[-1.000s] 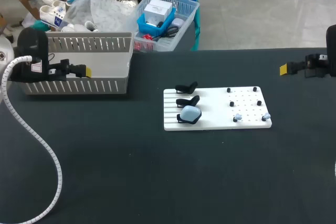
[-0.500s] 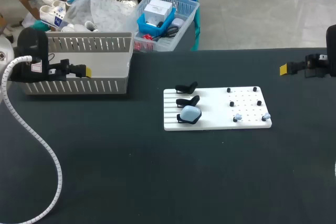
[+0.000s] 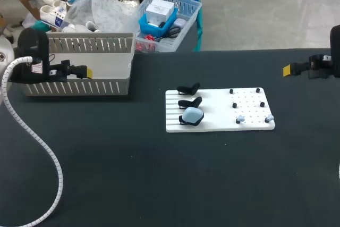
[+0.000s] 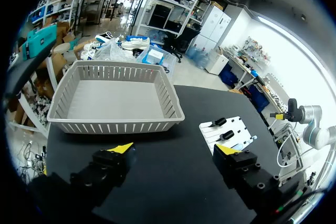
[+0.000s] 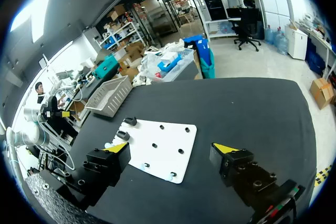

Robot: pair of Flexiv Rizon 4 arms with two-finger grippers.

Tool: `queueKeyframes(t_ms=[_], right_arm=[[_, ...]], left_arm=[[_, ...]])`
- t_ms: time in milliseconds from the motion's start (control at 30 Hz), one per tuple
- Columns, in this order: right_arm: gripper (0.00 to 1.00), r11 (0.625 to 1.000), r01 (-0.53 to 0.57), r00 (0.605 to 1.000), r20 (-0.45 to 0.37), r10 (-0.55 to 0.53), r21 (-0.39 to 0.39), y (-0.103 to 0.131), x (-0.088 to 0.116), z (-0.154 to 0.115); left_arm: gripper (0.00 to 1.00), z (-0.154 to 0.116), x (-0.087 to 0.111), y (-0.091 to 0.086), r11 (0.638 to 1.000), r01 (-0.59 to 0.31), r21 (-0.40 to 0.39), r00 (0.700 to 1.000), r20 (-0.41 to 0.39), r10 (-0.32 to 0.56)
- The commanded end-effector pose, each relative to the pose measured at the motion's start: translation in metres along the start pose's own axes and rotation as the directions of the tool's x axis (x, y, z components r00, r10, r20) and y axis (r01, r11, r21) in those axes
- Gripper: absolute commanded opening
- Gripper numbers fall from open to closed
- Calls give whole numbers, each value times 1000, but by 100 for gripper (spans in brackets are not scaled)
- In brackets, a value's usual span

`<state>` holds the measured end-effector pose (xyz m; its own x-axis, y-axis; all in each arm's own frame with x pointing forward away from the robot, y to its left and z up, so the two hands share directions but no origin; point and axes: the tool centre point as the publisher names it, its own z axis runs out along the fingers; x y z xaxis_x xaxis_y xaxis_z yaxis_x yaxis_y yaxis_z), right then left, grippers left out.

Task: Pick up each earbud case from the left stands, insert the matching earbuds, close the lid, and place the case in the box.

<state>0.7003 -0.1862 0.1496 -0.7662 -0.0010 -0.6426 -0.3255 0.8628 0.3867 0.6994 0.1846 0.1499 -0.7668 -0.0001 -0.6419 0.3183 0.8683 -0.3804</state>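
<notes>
Both grippers wide open, nothing held; left gripper just beside the box, right gripper well right of the white board; one pale-blue earbud case sits on the nearest stand, other two stands bare. Advice: left arm descends over the case, fingers straddling its sides; lift straight up off the stand so the board doesn't shift on the surface.
</notes>
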Motion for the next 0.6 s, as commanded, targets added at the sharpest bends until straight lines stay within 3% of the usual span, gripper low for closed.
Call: queueKeyframes(t_ms=[33, 200, 333, 533, 600], right_arm=[[100, 1000, 0, 1000, 0, 0, 1, 0, 0, 0], [100, 1000, 0, 1000, 0, 0, 1, 0, 0, 0], [100, 1000, 0, 1000, 0, 0, 1, 0, 0, 0], [100, 1000, 0, 1000, 0, 0, 1, 0, 0, 0], [100, 1000, 0, 1000, 0, 0, 1, 0, 0, 0]], left_arm=[[100, 0, -1, 0, 1000, 0, -1, 1000, -4, 0], [100, 1, 1, 1, 1000, -19, 10, 1000, -11, 19], [100, 4, 4, -2, 988, -144, 58, 990, 6, 144], [100, 6, 6, -14, 938, -323, 125, 946, 39, 321], [100, 6, 9, -22, 896, -407, 179, 913, 65, 402]])
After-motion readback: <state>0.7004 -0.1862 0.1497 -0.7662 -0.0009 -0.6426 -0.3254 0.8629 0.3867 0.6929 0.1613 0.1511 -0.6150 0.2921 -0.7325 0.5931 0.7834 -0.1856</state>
